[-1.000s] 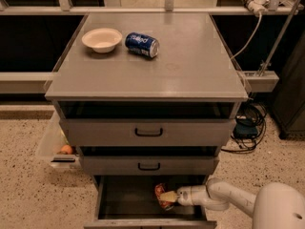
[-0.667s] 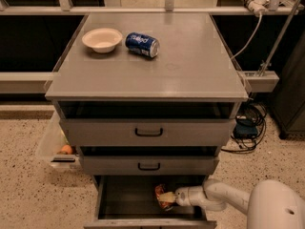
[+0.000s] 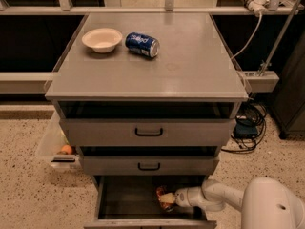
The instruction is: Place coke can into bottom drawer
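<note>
1. Pincer (image 3: pixel 167 199) was found inside the bottom drawer (image 3: pixel 125 200), in its right half. It reached in from the right on a pale arm (image 3: pixel 215 198).
2. The bottom drawer stood pulled out, with its dark floor visible left of the pincer.
3. The coke can (image 3: pixel 160 193) was inside the bottom drawer, at the pincer's tip on its left side and touching it. A pale finger (image 3: pixel 167 199) crossed the front of the can, with red-orange showing above and below it. The pincer was letting go of the coke can.
4. Whether the can rested on the drawer floor or hung just over it could not be told.
5. The middle drawer (image 3: pixel 149 165) and the top drawer (image 3: pixel 148 131) each showed a grey front with a black handle, with a dark gap above each front.
6. On the desk (image 3: pixel 190 66) a cream bowl (image 3: pixel 102 39) stood at the rear left. A blue can (image 3: pixel 142 44) lay on its side just to the right of the bowl.
7. A clear bin (image 3: pixel 50 144) sat on the floor left of the cabinet, with an orange item (image 3: pixel 66 149) inside it. Dark cables (image 3: pixel 248 123) lay on the floor to the right.
</note>
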`<state>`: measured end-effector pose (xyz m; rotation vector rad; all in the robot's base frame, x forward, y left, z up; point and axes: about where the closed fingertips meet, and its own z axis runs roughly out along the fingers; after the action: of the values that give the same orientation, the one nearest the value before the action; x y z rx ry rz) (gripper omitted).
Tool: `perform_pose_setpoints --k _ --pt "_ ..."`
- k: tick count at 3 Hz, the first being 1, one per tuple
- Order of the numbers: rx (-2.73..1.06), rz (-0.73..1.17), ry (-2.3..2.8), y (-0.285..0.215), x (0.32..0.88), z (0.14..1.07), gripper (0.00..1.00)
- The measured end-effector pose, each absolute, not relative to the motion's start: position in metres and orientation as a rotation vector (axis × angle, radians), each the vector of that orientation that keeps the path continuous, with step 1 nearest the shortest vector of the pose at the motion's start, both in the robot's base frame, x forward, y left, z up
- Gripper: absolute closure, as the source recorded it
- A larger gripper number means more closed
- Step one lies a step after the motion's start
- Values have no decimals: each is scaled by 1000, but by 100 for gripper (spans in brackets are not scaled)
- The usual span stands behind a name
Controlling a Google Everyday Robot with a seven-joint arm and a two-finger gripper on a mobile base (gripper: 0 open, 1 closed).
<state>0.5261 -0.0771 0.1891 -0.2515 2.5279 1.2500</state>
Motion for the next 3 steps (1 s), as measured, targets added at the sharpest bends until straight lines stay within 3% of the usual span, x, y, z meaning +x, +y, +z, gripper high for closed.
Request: perform_pose_setpoints --k 3 --pt "-252 1250 2528 -77 526 189 12"
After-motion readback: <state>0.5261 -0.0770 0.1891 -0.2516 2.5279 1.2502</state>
